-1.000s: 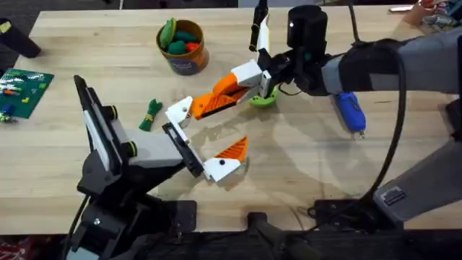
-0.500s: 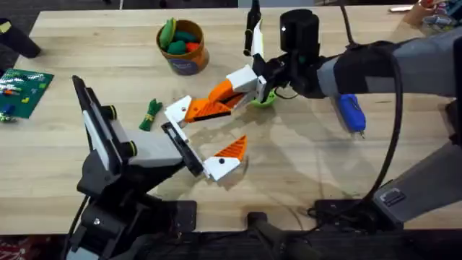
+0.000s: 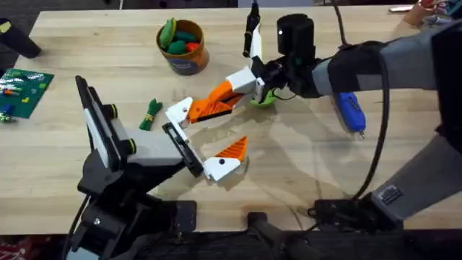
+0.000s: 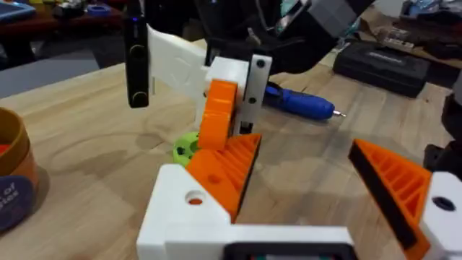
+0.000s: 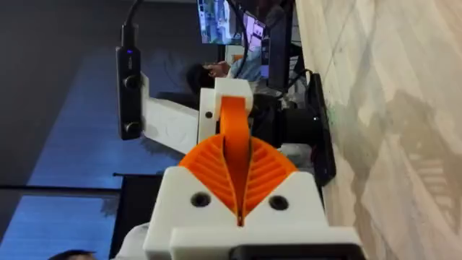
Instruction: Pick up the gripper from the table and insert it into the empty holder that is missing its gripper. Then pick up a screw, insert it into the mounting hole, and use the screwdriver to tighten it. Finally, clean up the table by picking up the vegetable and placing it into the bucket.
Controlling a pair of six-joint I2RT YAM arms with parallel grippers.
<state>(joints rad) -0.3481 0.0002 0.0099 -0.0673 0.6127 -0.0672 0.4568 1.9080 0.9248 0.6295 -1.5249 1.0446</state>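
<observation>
The round orange-brown bucket [image 3: 182,48] with its dark blue label is our marker, heaped with green and orange toy vegetables. The small dark-green leafy toy vegetable [image 3: 150,114] lies on the wooden table [image 3: 303,173], near the bucket on the side toward the arms' bases and a touch to its left.

The action is on the base side of the bucket, to its right. The right gripper [image 3: 229,90] reaches in from the right, its white fingers and orange ribbed pads clamped tight on the flat, ribbed orange wedge finger [image 3: 202,108] of plastic. The right wrist view shows the pads pressed on both faces of the orange wedge finger [image 5: 232,137], with no gap.

The left gripper [image 3: 201,139] sits farther from the bucket on that same side, spread wide and grasping nothing. Its finger farther from the bucket carries an orange ribbed pad [image 3: 234,149]. The finger nearer the bucket is a white plastic mount [image 4: 180,209], and the orange wedge finger [image 4: 231,170] lies against it, lifted off the table. A small round mounting hole [image 4: 193,196] shows in that mount's face, right beside the wedge's ribs.

The blue pen-shaped screwdriver [image 3: 350,110] lies flat, well to the bucket's right, past the right gripper. A little lime-green round piece [image 3: 263,100] rests between bucket and screwdriver, just beyond the clamped wedge.
</observation>
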